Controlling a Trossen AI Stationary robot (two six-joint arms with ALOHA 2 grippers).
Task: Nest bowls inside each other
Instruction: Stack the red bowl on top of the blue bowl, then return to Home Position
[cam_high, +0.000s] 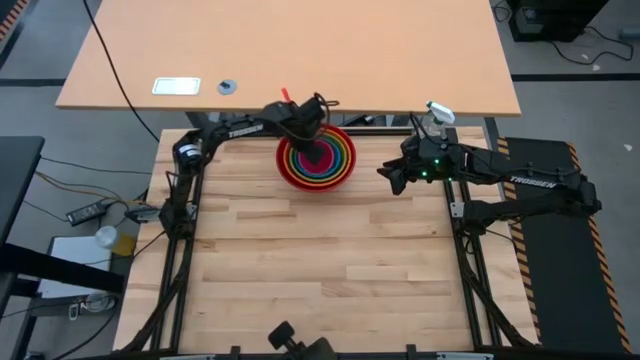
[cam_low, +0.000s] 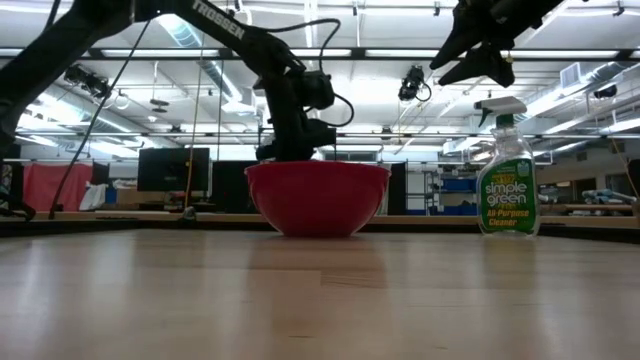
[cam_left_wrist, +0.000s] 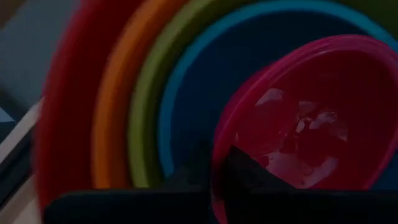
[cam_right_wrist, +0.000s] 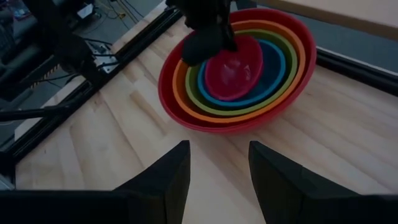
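Red (cam_high: 286, 166), orange (cam_right_wrist: 180, 84), lime green (cam_right_wrist: 194, 93) and blue (cam_right_wrist: 273, 68) bowls sit nested at the table's far middle, the red one (cam_low: 317, 197) resting on the wood by its base. The smallest, magenta pink bowl (cam_right_wrist: 236, 70) sits tilted inside the blue bowl's hollow, with my left gripper (cam_left_wrist: 214, 169) shut on its rim. My right gripper (cam_right_wrist: 217, 180) hangs open above the table to the right of the stack, with nothing between its fingers. My left gripper pinches the magenta bowl's rim (cam_left_wrist: 219, 158), on the side toward the table's left. One finger (cam_left_wrist: 245, 171) is inside the bowl and one (cam_left_wrist: 193, 171) outside. The fingers come steeply from above. The bowl sits tilted within the blue bowl; whether it touches the blue bowl I cannot tell.
A clear spray bottle (cam_low: 507, 180) with a white trigger stands at the far right, behind my right arm (cam_high: 437, 113). The near half of the wooden tabletop (cam_high: 320, 270) lies bare. Black frame rails (cam_high: 180, 250) run along the left and right sides of the table.
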